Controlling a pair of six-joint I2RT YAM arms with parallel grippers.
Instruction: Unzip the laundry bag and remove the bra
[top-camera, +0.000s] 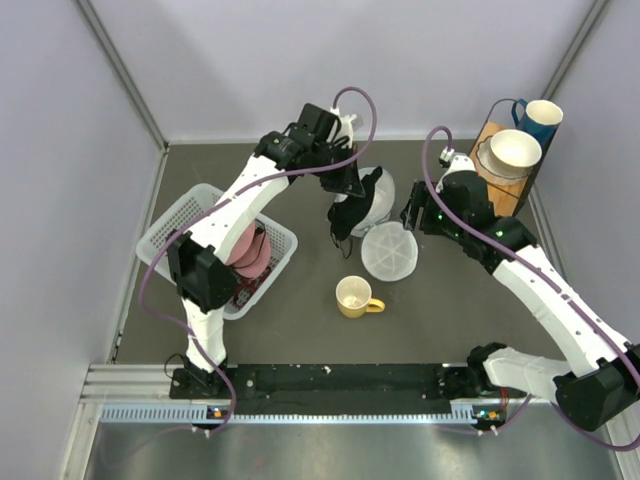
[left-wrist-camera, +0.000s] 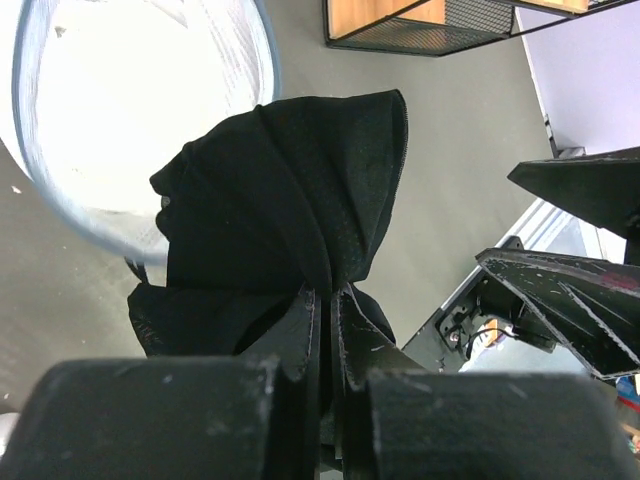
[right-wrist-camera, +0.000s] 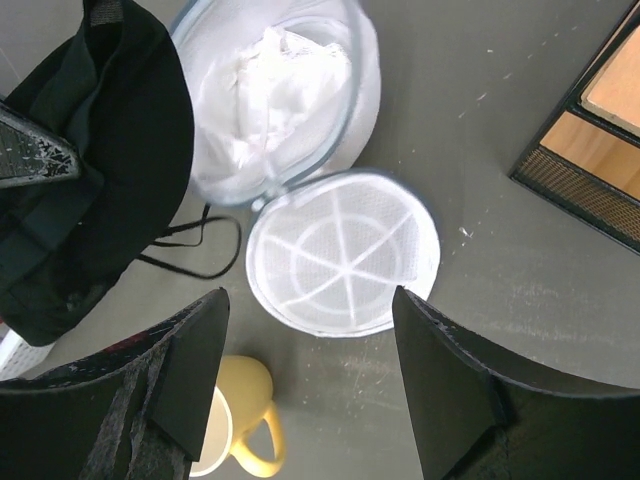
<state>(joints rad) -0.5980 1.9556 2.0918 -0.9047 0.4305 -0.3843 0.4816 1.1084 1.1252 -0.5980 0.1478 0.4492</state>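
laundry bag (right-wrist-camera: 340, 250) white, ribbed | bra (left-wrist-camera: 280, 200) black | mug (top-camera: 355, 297) yellow

The open laundry bag (top-camera: 388, 252) is crowded on its left by the hanging bra (top-camera: 350, 212), pinched in the left gripper (left-wrist-camera: 325, 300). Its near side is blocked by a yellow mug (top-camera: 355, 297). Bare table (top-camera: 445, 300) is left on its right, bounded by the wooden rack (top-camera: 503, 192). The far left is taken up by a basket (top-camera: 170, 225).

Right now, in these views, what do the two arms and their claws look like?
Both arms have white link covers and black joints: the left arm and the right arm. A purple cable loops along each one. The left claw and the right claw are black, with flat wedge-shaped fingers marked by pale scratches.
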